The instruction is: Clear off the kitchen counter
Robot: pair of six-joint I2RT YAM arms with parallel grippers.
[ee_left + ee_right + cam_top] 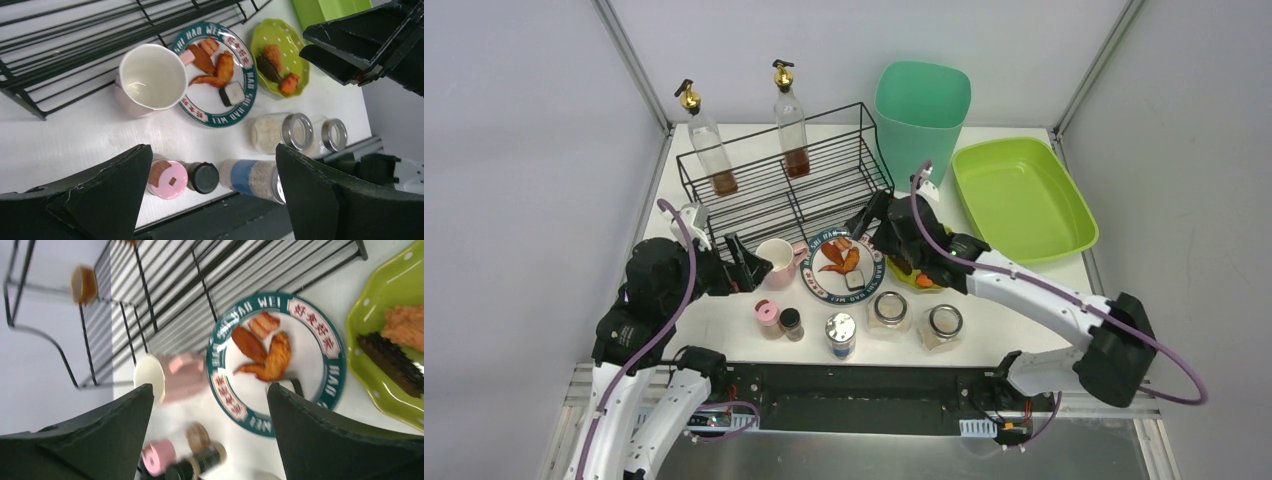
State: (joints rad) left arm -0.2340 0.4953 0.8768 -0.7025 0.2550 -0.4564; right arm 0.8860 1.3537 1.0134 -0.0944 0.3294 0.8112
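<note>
Hovering high over the large flat white matte tabletop [716, 325], the left pincer [746, 265] stood wide apart and held nothing, its black fingers [107, 192] spread on either side of the scene below. Just ahead of it sat a pale pink ceramic mug [776, 262], upright and touching the rim of a round white plate with a dark green lettered border [842, 265]. That plate carried a fried chicken wing [220, 70] and a few other pieces of food. The right pincer [876, 222] hung above the plate's far side, also spread wide and gripping nothing. Beside the plate lay a small lime-green dotted dish [280, 55] with fried pieces in it, largely hidden under the right arm from above.

Along the near edge stood a row of containers: a small pink-capped jar [768, 317], a black-capped jar [791, 322] touching it, a blue-labelled shaker with a silver lid [840, 333], and two clear glass jars with metal lids [889, 312].

Farther back, a black wire rack [784, 180] held two clear glass bottles with gold pourers [709, 150]. A teal plastic bin [921, 115] stood at the rack's right, and a lime-green plastic tray [1022, 195] rested at the far right corner.
</note>
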